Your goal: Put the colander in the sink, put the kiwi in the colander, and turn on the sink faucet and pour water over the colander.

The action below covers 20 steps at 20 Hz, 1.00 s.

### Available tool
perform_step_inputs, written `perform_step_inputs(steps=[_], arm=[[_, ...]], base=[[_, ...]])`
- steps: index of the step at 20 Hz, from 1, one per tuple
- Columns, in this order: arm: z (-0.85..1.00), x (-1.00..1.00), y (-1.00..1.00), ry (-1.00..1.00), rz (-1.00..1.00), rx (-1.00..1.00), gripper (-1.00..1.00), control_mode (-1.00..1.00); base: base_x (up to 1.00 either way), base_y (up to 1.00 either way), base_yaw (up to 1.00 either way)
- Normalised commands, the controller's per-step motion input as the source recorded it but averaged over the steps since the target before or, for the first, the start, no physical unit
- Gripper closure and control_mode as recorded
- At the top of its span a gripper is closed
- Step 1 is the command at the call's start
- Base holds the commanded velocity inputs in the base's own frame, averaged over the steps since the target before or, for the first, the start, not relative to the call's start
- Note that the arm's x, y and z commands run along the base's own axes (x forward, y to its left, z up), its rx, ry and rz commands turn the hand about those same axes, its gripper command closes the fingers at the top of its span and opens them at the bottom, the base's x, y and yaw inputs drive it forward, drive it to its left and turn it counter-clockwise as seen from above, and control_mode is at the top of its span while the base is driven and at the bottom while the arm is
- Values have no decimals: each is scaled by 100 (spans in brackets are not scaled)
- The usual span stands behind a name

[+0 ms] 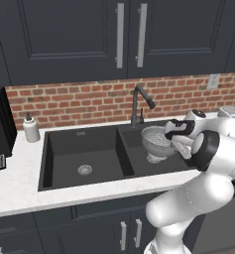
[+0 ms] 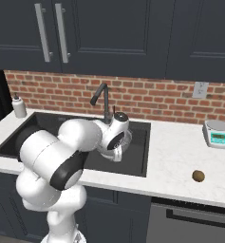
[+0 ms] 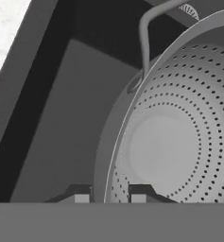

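We hold the colander [image 1: 158, 141] by its rim, the gripper [image 3: 111, 196] pinched narrow with one fingertip [image 3: 81, 197] outside the wall and the other inside the bowl; a rim grip suits a thin metal wall and leaves the bowl free to go down flat. The colander hangs in the right basin of the sink [image 1: 59, 171], just below the faucet [image 1: 139, 101], which we judge is deliberate: set there, it can catch the water later without being shifted. It looks close to the basin floor, though we cannot tell whether its ring base touches. Its mouth points up, tipped a little toward the gripper, so its axis runs nearly vertical; being round, it has no long axis to speak of. The kiwi [image 2: 198, 176] lies on the counter [image 2: 180, 152] well right of the sink, not yet fetched.
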Motion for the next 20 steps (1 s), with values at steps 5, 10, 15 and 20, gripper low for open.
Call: perform_step_inputs(steps=[5, 10, 15, 20], arm=[[-30, 3, 16, 0, 14, 0, 100, -100], [-34, 0, 4, 0, 13, 0, 100, -100], [-22, 18, 0, 0, 8, 0, 100, -100], [-8, 38, 0, 0, 6, 0, 100, -100]], base=[[0, 0, 0], [0, 0, 0], [0, 0, 0], [0, 0, 0]])
